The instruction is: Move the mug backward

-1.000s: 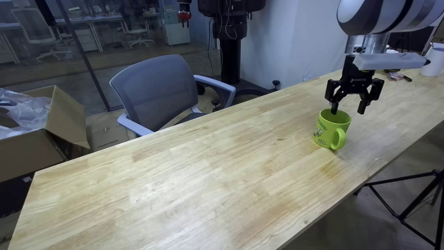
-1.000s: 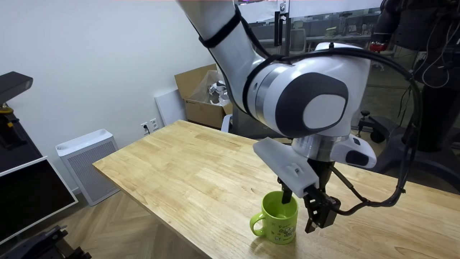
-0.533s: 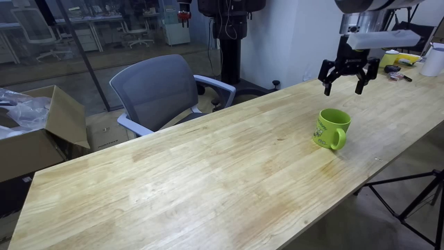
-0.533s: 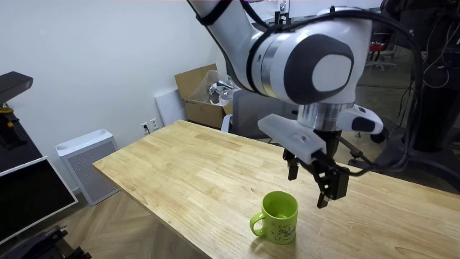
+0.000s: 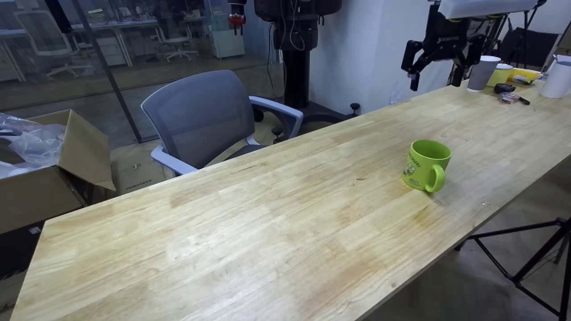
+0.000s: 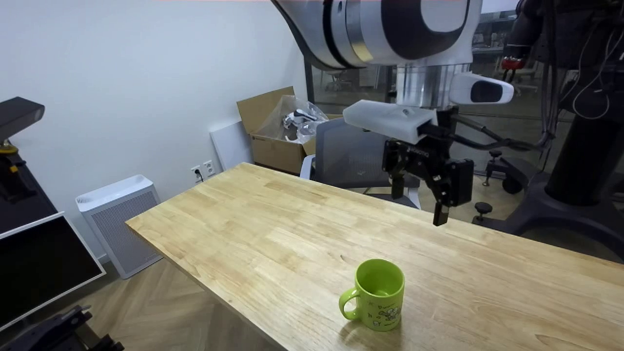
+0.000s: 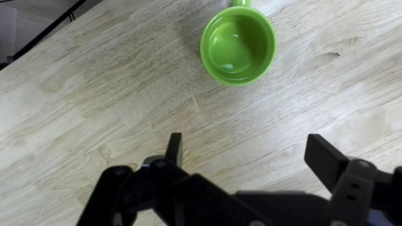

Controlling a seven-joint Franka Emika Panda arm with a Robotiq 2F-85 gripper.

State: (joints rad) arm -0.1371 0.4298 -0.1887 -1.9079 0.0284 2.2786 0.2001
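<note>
The lime-green mug stands upright on the wooden table in both exterior views [image 5: 421,167] [image 6: 382,304]. In an exterior view its handle faces the near table edge. In the wrist view the mug [image 7: 237,47] is at the top, seen from above, its inside bare and its handle cut off by the frame's upper edge. My gripper is open with nothing between its fingers, well above the table in both exterior views [image 5: 436,82] [image 6: 419,204]. It is apart from the mug. In the wrist view the open fingers [image 7: 245,141] lie below the mug over bare wood.
On the wooden table [image 5: 267,214], a grey cup [image 5: 482,73], a yellow-green cup [image 5: 499,75], a yellow item [image 5: 524,75], small dark items [image 5: 504,89] and a white container [image 5: 557,80] stand at the far end. An office chair [image 5: 200,116] stands at the long edge.
My open gripper has risen from the mug, where one finger was over or inside its rim, and moved up and away. The mug has not moved. The far-end cups have come into view.
</note>
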